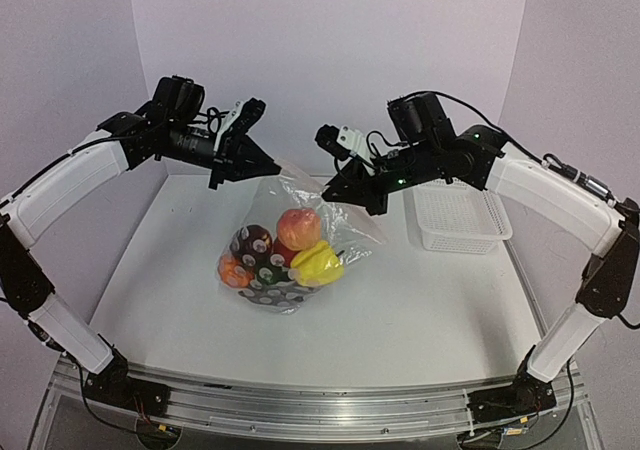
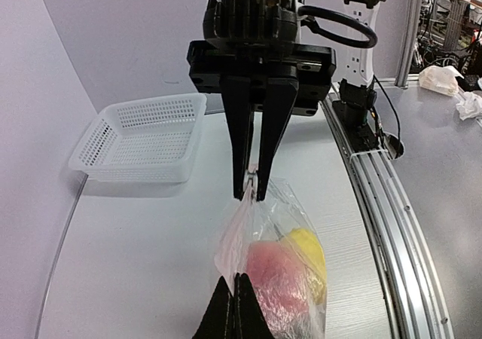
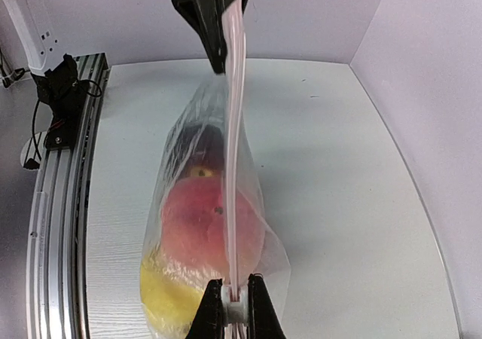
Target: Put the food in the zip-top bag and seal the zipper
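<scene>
My left hand (image 1: 263,169) is clamped shut on one end of the zipper (image 3: 234,128) and my right hand on its slider partway along, stretching it taut between them. The zip-top bag (image 1: 354,238) hangs from it in the air, clear of the worktop (image 1: 430,310). The food (image 1: 298,228) lies heaped in the bag's bottom, and the white perforated basket (image 1: 457,220) stands apart to my right.

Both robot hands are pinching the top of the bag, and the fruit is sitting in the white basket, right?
Not quite. The left gripper and right gripper do pinch the top of the zip-top bag, but the food sits inside the bag, not in the white basket. The top external view shows it.
</scene>
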{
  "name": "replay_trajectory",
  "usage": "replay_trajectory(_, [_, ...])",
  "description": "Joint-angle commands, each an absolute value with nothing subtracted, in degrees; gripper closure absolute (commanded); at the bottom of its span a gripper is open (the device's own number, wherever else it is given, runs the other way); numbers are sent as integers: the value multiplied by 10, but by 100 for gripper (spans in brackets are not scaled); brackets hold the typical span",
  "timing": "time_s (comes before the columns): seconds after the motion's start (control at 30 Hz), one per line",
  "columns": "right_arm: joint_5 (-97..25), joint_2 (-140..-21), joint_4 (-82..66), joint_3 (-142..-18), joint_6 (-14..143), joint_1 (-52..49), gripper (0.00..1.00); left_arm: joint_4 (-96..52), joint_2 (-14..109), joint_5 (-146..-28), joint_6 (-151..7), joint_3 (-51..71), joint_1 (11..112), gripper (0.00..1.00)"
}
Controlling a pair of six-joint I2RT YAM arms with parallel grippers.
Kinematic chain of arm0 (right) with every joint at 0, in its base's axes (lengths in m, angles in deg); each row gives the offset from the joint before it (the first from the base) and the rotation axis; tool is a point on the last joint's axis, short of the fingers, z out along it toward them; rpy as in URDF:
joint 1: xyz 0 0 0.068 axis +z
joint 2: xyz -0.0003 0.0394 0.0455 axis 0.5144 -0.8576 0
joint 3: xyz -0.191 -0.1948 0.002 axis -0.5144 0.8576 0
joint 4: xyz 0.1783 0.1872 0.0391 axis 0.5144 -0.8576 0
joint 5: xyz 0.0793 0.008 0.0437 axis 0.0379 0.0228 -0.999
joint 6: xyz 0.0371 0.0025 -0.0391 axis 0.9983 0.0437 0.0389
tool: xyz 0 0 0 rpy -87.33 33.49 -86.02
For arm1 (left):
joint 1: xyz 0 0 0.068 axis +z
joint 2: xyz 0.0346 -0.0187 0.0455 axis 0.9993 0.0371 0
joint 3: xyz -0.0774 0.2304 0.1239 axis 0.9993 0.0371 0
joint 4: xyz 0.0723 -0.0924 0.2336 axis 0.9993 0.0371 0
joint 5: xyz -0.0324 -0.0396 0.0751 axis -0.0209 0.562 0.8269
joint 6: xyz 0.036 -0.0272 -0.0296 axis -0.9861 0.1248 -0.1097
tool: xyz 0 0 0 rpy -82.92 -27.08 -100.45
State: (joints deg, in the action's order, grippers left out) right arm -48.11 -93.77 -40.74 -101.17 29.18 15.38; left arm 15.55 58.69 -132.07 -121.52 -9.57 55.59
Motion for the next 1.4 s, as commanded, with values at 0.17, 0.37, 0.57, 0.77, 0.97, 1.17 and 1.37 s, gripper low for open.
replay_trajectory(0.17, [-444,-893,-534,-992,284,121,100,198,564,-1315,-1287,-151,612,100])
replay_trajectory(0.37, [-440,-866,-544,-959,293,107,100,213,567,-1311,-1311,-162,631,100])
replay_trajectory(0.57, [-441,-854,-569,-938,298,102,100,235,565,-1298,-1353,-155,638,100])
replay_trajectory(0.77, [-438,-837,-590,-916,300,90,100,245,569,-1290,-1376,-157,661,100])
replay_trajectory(0.97, [-444,-834,-599,-908,305,87,100,248,571,-1284,-1406,-140,675,100])
replay_trajectory(1.17, [-446,-829,-604,-903,309,86,100,239,579,-1284,-1407,-144,697,100])
replay_trajectory(1.37, [-453,-837,-605,-914,313,86,100,234,576,-1285,-1398,-138,701,100])
